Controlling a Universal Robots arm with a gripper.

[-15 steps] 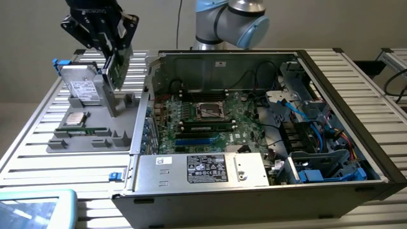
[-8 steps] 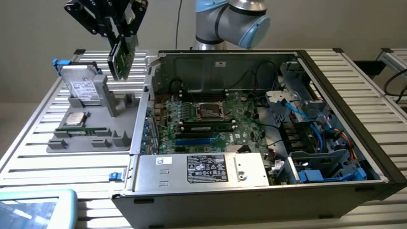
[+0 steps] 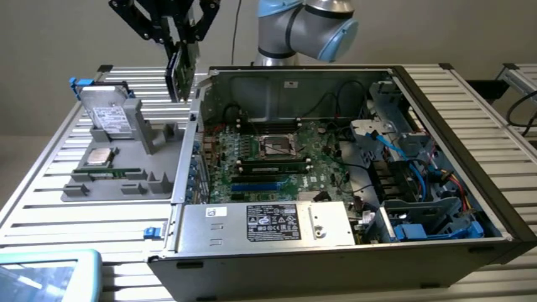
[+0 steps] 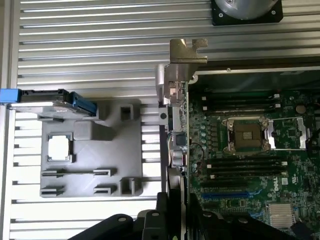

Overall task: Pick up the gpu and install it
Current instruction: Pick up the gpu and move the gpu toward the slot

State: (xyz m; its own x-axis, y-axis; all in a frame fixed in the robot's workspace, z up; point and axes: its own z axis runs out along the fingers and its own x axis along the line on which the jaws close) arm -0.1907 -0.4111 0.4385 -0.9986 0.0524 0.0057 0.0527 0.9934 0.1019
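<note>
Hanging up in the air, the gpu [image 3: 178, 78] is held on its thin edge by the gripper [image 3: 180, 43]; the two black fingers [image 3: 168, 28] pinch the top of the card from both sides; the card is off the table and not plugged in.

It seems to hang right over the side wall of the open computer case [image 3: 470, 157], though how high is hard to tell; in the wrist view the card's shiny metal bracket [image 4: 186, 55] sits at the case's corner.

On the exterior view's left, a grey tray [image 3: 155, 179] lies on the slatted table [image 3: 50, 207]; a drive with a white label [image 3: 109, 116], a square chip [image 3: 100, 156] and a thin green memory stick [image 3: 105, 170] sit in it.

Inside the case lies the green motherboard [image 3: 293, 170].
</note>
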